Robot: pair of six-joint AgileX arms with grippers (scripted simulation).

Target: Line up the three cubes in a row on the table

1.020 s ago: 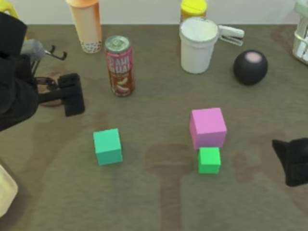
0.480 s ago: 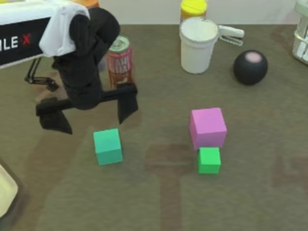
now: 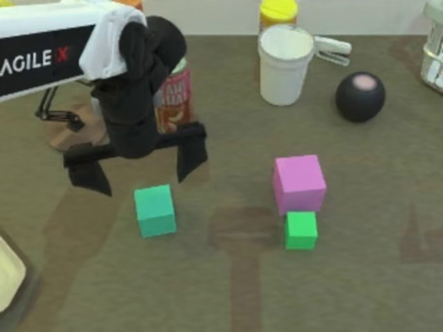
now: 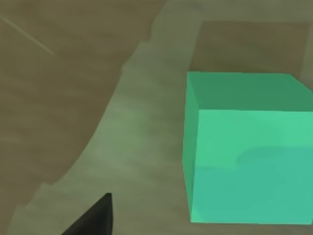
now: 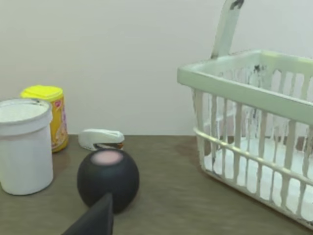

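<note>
Cubes are not yet in a row: the large matte pink cube (image 3: 299, 182) touches the small bright green cube (image 3: 301, 230) right of centre, while the mid-sized teal-green cube (image 3: 155, 210) sits apart, the left gripper (image 3: 136, 163) spread wide above it, holding nothing.

We are looking at a rendered simulation bench, not a lived-in room: a flat olive-brown table (image 3: 360, 290) against a blank pale wall (image 5: 122, 58), its surfaces smooth and textureless. Unrelated household props are scattered along the far edge, namely a snack can (image 3: 172, 97), a white tub (image 3: 284, 63), a yellow-lidded jar (image 3: 278, 12), a stapler (image 3: 332, 48), a black ball-shaped speaker (image 3: 360, 96) and a white basket (image 5: 254, 127).
</note>
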